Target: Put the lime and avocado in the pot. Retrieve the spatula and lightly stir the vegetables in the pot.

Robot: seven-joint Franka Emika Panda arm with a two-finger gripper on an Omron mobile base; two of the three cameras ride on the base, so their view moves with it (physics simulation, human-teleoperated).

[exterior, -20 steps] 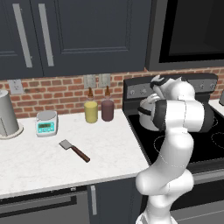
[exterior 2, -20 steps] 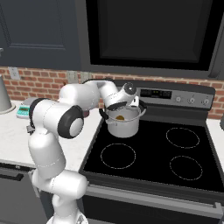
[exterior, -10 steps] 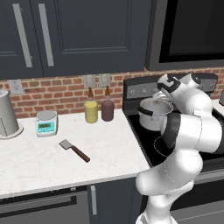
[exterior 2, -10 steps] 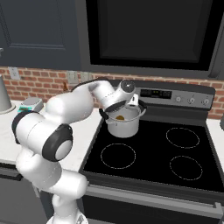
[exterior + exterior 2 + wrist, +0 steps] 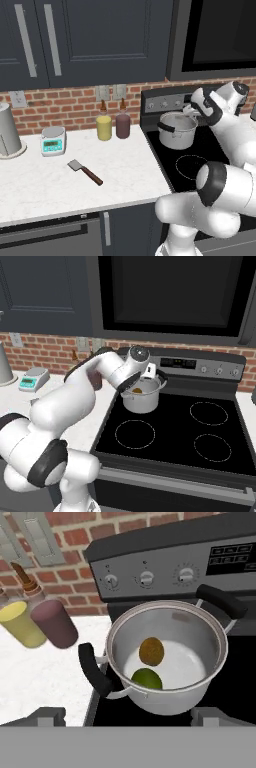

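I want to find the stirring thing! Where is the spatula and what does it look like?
Look at the white counter left of the black stove. The spatula lies flat near the front, alone: a squarish grey blade on a reddish-brown handle, unlike the upright bottles behind.

Arm has swung rightward over the stove; elbow now low in front, pincer [image 5: 148, 372] raised slightly above pot [image 5: 141, 396].

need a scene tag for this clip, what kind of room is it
A rendered home kitchen, by the look of it: a black glass-top stove with a shiny steel pot on a burner, dark cabinets above a white countertop, and a red brick backsplash.
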